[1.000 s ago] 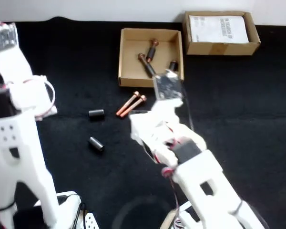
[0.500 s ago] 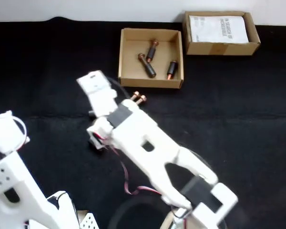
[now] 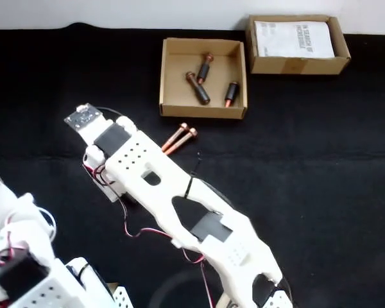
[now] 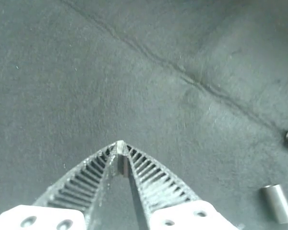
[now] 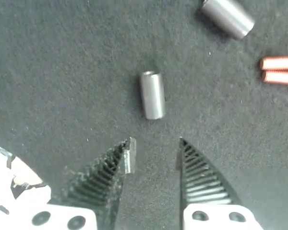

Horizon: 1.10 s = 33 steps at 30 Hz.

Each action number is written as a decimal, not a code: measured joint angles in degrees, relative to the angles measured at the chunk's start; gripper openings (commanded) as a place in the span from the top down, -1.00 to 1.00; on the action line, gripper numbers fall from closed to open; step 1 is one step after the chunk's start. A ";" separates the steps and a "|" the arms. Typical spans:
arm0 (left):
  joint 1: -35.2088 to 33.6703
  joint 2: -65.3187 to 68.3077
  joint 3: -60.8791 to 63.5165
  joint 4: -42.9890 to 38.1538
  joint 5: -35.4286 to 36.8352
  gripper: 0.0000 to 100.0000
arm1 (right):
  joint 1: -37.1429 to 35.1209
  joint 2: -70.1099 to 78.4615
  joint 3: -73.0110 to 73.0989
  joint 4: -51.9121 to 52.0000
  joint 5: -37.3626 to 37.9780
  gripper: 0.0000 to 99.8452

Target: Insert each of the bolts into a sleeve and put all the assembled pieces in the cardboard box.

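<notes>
Two copper bolts (image 3: 178,139) lie side by side on the black mat, just in front of the open cardboard box (image 3: 170,77), which holds three bolts with sleeves on them (image 3: 199,90). My right gripper (image 5: 154,146) is open and hovers a short way from a loose grey sleeve (image 5: 152,94) lying on the mat. A second sleeve (image 5: 228,17) lies beyond it, near the bolt ends (image 5: 278,70). In the high view the right arm (image 3: 141,170) covers both sleeves. My left gripper (image 4: 120,146) is shut with nothing in it, over bare mat; two sleeves (image 4: 277,203) lie off to its side.
A second cardboard box (image 3: 298,45) with a printed sheet stands at the back right. The left arm's base (image 3: 19,269) sits at the near left corner. A white surface borders the mat's far edge.
The right arm has swung from the box's front edge leftward across the mat to above the loose sleeves. The left arm has drawn back toward the near left corner.
</notes>
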 measured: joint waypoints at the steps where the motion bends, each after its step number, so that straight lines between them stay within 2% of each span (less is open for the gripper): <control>1: 0.00 -2.11 2.02 0.00 -0.09 0.98 | 0.00 0.70 -0.70 0.18 0.00 0.71; 12: 0.00 -19.08 19.60 -2.29 -4.31 0.98 | 0.00 6.59 -2.02 0.18 2.20 0.70; 33: 0.00 -19.52 26.99 -8.70 -4.57 0.98 | -1.23 12.04 -2.02 -6.68 5.27 0.70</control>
